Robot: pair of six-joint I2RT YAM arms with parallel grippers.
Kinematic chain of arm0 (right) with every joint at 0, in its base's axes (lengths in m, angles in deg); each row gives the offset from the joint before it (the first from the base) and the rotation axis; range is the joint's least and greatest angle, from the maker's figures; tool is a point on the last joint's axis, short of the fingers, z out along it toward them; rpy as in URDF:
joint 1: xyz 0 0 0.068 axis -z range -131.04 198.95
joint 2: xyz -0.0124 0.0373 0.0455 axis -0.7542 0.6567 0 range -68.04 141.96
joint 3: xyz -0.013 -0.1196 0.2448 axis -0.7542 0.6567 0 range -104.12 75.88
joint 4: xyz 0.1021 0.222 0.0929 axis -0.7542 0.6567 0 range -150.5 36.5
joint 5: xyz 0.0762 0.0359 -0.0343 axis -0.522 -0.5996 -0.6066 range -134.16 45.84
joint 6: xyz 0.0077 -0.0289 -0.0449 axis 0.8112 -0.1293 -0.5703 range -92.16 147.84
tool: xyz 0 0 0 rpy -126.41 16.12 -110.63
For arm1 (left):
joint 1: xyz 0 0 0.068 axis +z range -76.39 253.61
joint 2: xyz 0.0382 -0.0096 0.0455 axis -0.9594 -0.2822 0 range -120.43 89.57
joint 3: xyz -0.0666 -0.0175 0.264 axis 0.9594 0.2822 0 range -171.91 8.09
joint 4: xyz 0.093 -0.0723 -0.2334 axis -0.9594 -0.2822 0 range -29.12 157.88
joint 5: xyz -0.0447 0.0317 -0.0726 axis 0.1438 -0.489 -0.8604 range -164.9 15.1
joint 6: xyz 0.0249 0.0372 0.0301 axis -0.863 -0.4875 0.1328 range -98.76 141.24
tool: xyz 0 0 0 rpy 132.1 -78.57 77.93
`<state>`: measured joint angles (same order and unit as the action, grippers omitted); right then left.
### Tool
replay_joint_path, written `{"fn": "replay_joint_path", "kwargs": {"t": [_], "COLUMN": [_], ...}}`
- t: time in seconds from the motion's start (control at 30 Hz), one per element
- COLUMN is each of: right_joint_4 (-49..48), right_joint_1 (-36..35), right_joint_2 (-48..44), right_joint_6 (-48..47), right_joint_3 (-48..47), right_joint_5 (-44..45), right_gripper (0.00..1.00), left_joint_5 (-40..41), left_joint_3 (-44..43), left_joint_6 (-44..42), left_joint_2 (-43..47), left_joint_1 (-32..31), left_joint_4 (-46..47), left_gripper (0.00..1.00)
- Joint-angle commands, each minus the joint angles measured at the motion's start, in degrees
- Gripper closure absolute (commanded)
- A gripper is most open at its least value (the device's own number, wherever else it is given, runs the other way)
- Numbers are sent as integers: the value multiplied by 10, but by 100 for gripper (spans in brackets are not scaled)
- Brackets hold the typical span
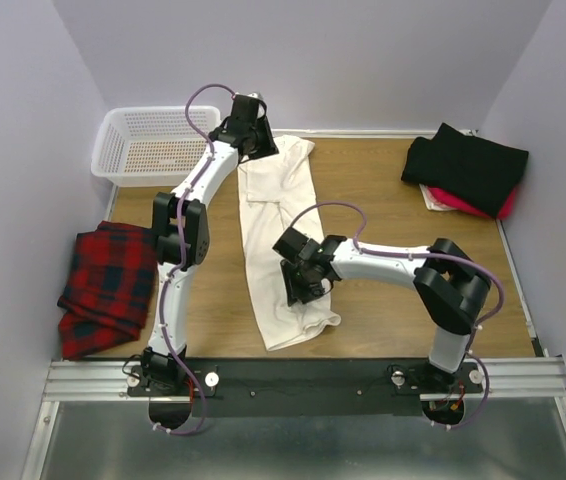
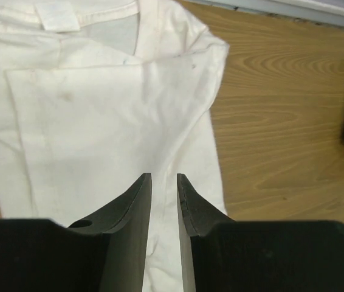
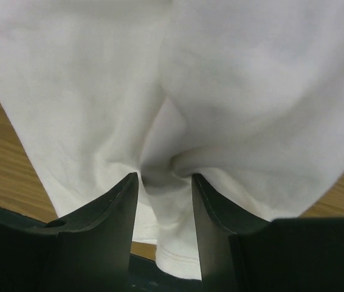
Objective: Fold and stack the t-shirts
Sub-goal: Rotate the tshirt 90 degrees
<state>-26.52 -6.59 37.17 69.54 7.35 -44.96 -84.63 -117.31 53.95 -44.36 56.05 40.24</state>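
Closest to the lens, the right gripper (image 3: 165,179) has its two dark fingers part open over a puckered patch of the large, soft cream-white t-shirt (image 1: 268,215), with creases running in toward the tips. That shirt lies as a long narrow strip on the brown wooden desk (image 1: 383,300). Its long axis runs from the far edge back toward the near edge, a touch left of centre, and the collar is at the far end. The right gripper sits on the near, hem end, so the rest of the strip stretches straight away from it toward the far edge. Up there hangs the left gripper (image 2: 164,179), over the collar end. Its fingers are drawn almost together with only a slit between them, and no cloth shows pinched in it. My read: the next fold goes end to end along that axis, and the right arm is plainly the nearer one to carry the hem up toward the collar. Off in the far right corner, well apart, a folded plain black t-shirt (image 1: 463,160) rests on a plain red t-shirt (image 1: 458,200).
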Motion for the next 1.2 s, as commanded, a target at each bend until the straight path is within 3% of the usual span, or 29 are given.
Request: {"fn": "replay_joint_path", "kwargs": {"t": [0.0,0.37,0.67,0.83,1.17], "right_joint_4": [-7,-12,31,38,48], "right_joint_1": [2,3,2,2,4], "right_joint_2": [-81,-223,-236,-242,-261], "right_joint_6": [22,-7,-6,-6,-6], "right_joint_3": [18,2,-17,-14,3], "right_joint_5": [124,229,323,344,355], "right_gripper": [51,43,40,40,40], "left_joint_5": [93,198,285,270,154], "left_joint_3": [9,-45,-60,-85,-146], "left_joint_6": [-35,-27,15,12,5], "left_joint_2": [5,-62,-98,-132,-177], "left_joint_1": [-26,-72,-90,-91,-85], "left_joint_4": [-60,-122,-185,-198,-148], "left_gripper": [68,68,69,69,69]}}
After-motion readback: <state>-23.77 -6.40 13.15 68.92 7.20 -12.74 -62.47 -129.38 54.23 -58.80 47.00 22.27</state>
